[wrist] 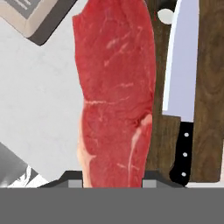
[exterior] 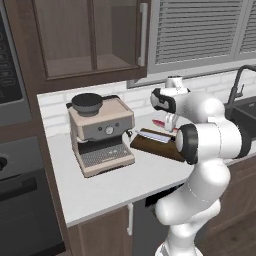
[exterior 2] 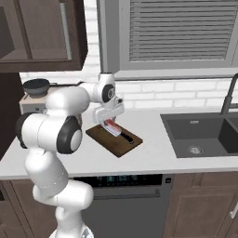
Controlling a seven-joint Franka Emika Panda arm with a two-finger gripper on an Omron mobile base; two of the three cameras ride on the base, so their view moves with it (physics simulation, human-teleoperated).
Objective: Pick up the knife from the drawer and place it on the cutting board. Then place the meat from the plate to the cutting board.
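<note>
Hanging red, white-marbled meat [wrist: 116, 92] beside silver-bladed, black-handled knife [wrist: 181, 87].

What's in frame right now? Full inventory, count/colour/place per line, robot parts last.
meat: 1, red with pale marbling, held in the gripper above the counter and the board's edge
knife: 1, silver blade and black handle, lying on the cutting board
cutting board: 1, dark brown, on the counter right of the coffee machine
coffee machine: 1, beige and grey with a dark top, on the counter at left
counter: 1, light grey, over dark brown cabinets
sink: 1, dark grey, set in the counter at right
faucet: 1, dark, behind the sink
window blinds: 1 set, grey, above the counter
upper cabinet: 1, dark brown, above the coffee machine
gripper: 1, white, shut on the meat over the board
</note>
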